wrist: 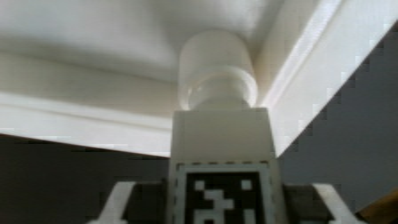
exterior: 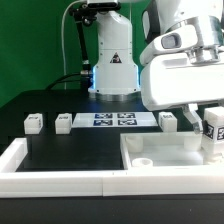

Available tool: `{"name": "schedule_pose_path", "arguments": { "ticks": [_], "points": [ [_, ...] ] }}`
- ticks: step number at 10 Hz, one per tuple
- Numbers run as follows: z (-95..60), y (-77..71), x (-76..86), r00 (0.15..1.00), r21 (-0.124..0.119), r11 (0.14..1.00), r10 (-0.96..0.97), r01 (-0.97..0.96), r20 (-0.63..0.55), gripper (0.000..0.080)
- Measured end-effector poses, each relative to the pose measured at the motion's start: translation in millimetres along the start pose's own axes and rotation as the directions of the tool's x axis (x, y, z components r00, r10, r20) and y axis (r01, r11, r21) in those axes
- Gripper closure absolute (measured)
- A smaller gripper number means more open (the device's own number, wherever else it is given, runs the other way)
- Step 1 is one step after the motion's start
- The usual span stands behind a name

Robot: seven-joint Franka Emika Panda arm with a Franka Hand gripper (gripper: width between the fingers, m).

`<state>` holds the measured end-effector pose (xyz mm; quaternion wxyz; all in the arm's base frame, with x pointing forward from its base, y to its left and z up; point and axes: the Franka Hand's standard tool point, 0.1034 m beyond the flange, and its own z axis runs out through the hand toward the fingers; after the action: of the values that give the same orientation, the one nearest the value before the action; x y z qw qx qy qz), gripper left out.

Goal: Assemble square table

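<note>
The gripper (exterior: 206, 116) is closed on one leg (exterior: 213, 129) of the square table. In the wrist view, the two fingers (wrist: 123, 203) press against opposite sides of this held leg (wrist: 222, 130). The leg's black-and-white tag faces the camera and its rounded end points away from it.

The held leg stands upright on the near right corner of the slab (exterior: 172, 163), at the exterior view's right. The rounded end touches the slab.

The slab lies flat on the black table (exterior: 75, 150), at the exterior view's lower right. Its near side sits beside the border wall (exterior: 60, 180).

Three further legs stand loose on the table:
- The first loose leg (exterior: 33, 122) is toward the exterior view's left.
- The second loose leg (exterior: 63, 122) is just beside the left end of the marker board (exterior: 113, 120).
- The third loose leg (exterior: 168, 121) is near the right end of the marker board, just beyond the far edge of the slab.

The loose legs are well apart from the gripper.
</note>
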<state>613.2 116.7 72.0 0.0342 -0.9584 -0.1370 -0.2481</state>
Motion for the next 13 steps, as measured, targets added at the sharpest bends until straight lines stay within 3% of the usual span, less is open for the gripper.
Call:
{"name": "schedule_pose_path", "arguments": {
  "ticks": [7, 8, 9, 10, 13],
  "points": [
    [5.9, -0.7, -3.9, 1.0, -0.007, 1.0, 0.001, -0.001, -0.03, 0.049],
    [5.9, -0.7, -3.9, 1.0, -0.007, 1.0, 0.001, -0.001, -0.03, 0.0316],
    [5.9, -0.7, -3.9, 1.0, -0.007, 1.0, 0.001, -0.001, -0.03, 0.0316],
    [6.0, -0.7, -3.9, 1.0, -0.007, 1.0, 0.001, -0.001, -0.03, 0.0182],
    [6.0, -0.7, -3.9, 1.0, -0.007, 1.0, 0.001, -0.001, -0.03, 0.0151]
  ]
}}
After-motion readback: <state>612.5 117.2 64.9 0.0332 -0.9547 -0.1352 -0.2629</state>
